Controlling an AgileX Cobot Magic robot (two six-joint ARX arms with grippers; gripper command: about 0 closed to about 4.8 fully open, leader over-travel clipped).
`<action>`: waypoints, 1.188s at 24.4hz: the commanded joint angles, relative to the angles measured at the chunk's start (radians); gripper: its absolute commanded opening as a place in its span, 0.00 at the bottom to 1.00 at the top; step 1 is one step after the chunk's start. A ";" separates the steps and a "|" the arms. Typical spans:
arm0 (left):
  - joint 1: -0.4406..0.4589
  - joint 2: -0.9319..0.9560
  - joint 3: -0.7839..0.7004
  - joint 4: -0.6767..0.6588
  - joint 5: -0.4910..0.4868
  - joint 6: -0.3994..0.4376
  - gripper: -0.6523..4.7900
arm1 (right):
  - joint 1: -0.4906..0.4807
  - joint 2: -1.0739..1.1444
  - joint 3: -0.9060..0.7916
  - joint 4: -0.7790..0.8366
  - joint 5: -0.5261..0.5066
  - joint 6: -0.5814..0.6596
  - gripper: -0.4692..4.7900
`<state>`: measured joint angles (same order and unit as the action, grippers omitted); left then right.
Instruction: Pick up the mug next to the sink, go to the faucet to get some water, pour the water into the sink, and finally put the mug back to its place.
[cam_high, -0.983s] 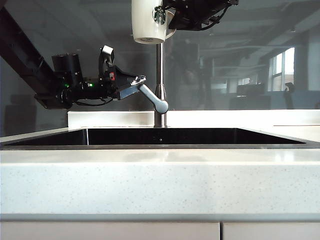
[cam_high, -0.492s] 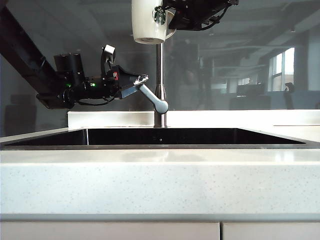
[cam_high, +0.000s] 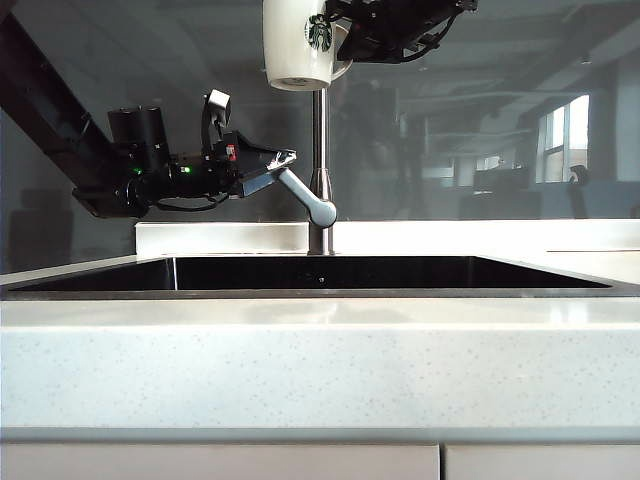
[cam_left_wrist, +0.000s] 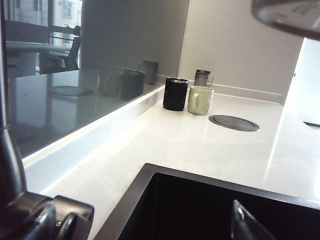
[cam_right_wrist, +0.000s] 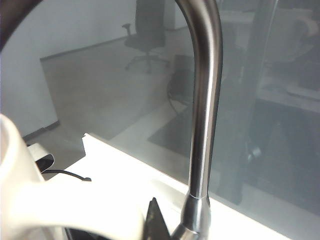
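Note:
High at the top edge of the exterior view hangs the white mug (cam_high: 298, 45) with its green logo, upright, just left of the faucet's steel neck (cam_high: 319, 130). My right gripper (cam_high: 348, 38) is shut on its handle. The right wrist view shows the mug (cam_right_wrist: 60, 210) close by, one dark finger (cam_right_wrist: 155, 222), and the faucet (cam_right_wrist: 202, 125) behind. My left gripper (cam_high: 283, 160) stands open at the tip of the faucet's angled lever (cam_high: 305, 198). One of its fingertips (cam_left_wrist: 244, 225) shows over the dark sink (cam_left_wrist: 200, 210). The sink (cam_high: 320, 272) lies below.
On the counter beyond the sink stand a black mug (cam_left_wrist: 175, 94), a pale green mug (cam_left_wrist: 200, 100) and a steel cup (cam_left_wrist: 202, 78), near a round dark disc (cam_left_wrist: 234, 122). A glass wall runs behind the faucet. The pale counter's front edge (cam_high: 320, 360) fills the foreground.

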<state>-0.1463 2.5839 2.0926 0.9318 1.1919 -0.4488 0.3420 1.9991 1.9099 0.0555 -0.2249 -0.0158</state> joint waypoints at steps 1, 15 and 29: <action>0.000 -0.008 0.004 0.017 -0.006 0.005 1.00 | 0.001 -0.018 0.013 0.068 -0.002 0.018 0.07; 0.000 -0.007 0.004 -0.013 -0.258 0.084 1.00 | 0.001 -0.018 0.013 0.068 -0.002 0.018 0.07; -0.031 -0.007 0.003 -0.240 -0.396 0.337 1.00 | 0.001 -0.018 0.013 0.068 -0.002 0.018 0.07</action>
<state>-0.1791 2.5835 2.0922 0.6903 0.8257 -0.1265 0.3416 1.9995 1.9095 0.0429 -0.2237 -0.0181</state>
